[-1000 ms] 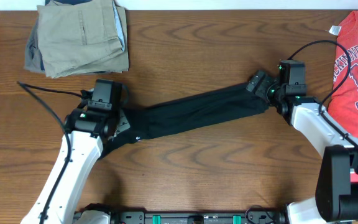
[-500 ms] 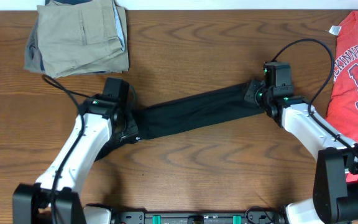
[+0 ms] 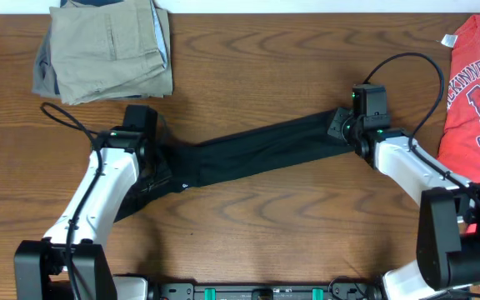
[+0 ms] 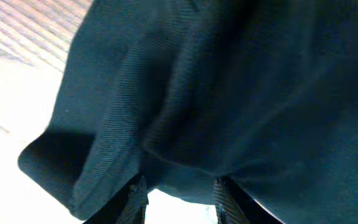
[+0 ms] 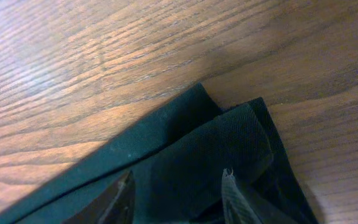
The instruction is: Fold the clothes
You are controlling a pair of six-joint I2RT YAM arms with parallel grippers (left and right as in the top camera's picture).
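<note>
With the black T-shirt (image 3: 257,150) in a twisted band across the wooden worktop (image 3: 265,75), the left arm (image 3: 98,196) has shifted slightly leftward since half a second ago, while the right arm (image 3: 407,162) has barely moved. The left fingers (image 4: 135,200) hover open over the shirt's lower-left end; the right fingers (image 5: 236,200), narrowly apart, hover over its upper-right corner.

black tee (image 3: 257,150): plain black, tiny white dot | red tee (image 3: 473,92): red, white lettering | trousers (image 3: 107,54): khaki-beige | counter (image 3: 265,67): brown wood grain | arms (image 3: 98,200): white, black joints
</note>
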